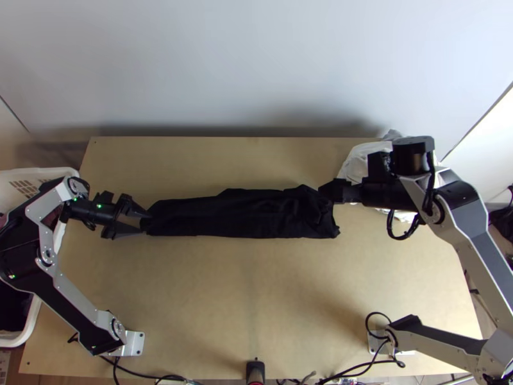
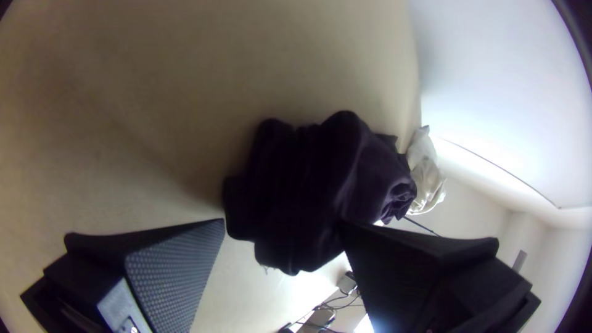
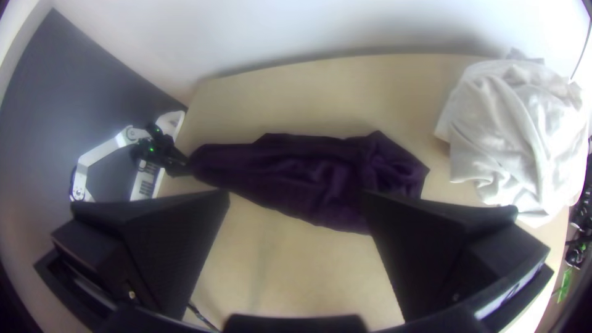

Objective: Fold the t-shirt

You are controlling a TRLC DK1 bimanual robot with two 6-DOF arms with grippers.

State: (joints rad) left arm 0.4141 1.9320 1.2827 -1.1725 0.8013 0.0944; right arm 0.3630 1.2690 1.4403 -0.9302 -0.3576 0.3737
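On the surface [image 1: 243, 308], shirt [image 1: 243, 215] lies in a strip, left gripper [image 2: 282, 222] and right gripper [image 3: 296, 193] near opposite ends, jaws spread on both; if I bite shallow, loose layers could slip.

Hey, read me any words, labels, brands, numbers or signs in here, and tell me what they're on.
Nothing is legible.
Marks on the right arm's pale link: too small to read.
Mark on the pale plate of the right gripper: too blurred.
T-shirt: plain where visible.
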